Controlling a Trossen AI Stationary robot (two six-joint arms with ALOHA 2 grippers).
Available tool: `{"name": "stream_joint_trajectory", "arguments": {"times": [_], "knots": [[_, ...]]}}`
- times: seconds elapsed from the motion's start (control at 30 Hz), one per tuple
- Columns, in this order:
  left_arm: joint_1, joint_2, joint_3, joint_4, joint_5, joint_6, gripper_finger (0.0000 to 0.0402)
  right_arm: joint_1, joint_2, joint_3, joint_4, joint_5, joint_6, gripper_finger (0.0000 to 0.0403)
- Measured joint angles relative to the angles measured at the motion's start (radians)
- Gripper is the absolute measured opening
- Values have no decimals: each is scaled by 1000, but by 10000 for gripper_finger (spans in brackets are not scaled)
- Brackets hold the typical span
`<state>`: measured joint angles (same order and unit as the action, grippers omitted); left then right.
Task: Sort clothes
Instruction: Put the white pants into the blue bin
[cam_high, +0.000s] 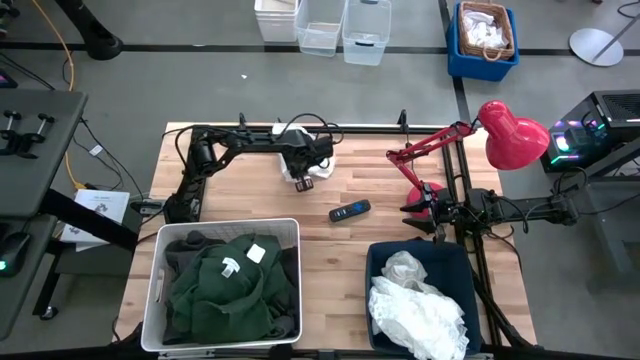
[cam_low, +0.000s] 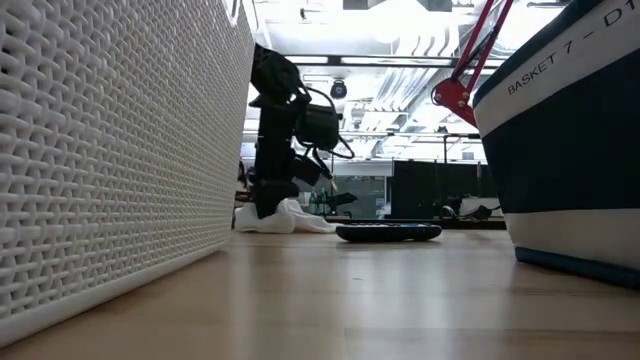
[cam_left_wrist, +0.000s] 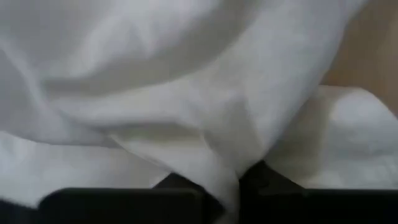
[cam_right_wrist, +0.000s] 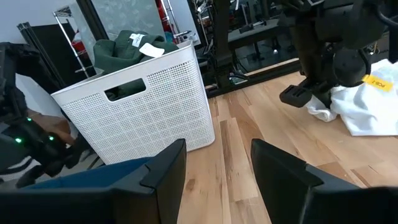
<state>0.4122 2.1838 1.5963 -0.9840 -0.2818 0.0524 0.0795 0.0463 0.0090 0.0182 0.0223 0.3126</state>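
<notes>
Filling the left wrist view: white garment (cam_left_wrist: 186, 93).

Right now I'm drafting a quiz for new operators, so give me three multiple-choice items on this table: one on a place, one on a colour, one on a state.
1. Where is the left end effector?
A. Over the white basket
B. On the white garment at the table's far edge
C. Beside the red lamp

2. What colour is the garment on top in the white basket?
A. Dark green
B. Plaid blue
C. White

3. How are the right end effector's fingers?
A. Shut on cloth
B. Open, holding nothing
C. Shut on the remote

Answers:
1 B, the high view shows it down on the white garment.
2 A, the dark green garment with white labels lies uppermost.
3 B, the right wrist view shows bare table between the spread fingers.
</notes>
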Motion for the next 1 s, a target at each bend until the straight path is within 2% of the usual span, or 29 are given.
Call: {"name": "stream_joint_trajectory", "arguments": {"times": [0.17,0.47,0.57,0.67,0.83,1.0], "knots": [[-31,-63,25,-4,67,32,4,0,0,0,0,0,0,179],[-158,-463,33,189,66,26,1,0,0,0,0,0,0,179],[-233,-592,34,273,156,19,1,0,0,0,0,0,0,179],[-347,-663,36,403,264,4,1,0,0,0,0,0,0,179],[-580,-651,35,644,278,-12,1,0,0,0,0,0,0,179],[-713,-510,35,1022,266,-30,0,0,0,0,0,0,0,179]]}}
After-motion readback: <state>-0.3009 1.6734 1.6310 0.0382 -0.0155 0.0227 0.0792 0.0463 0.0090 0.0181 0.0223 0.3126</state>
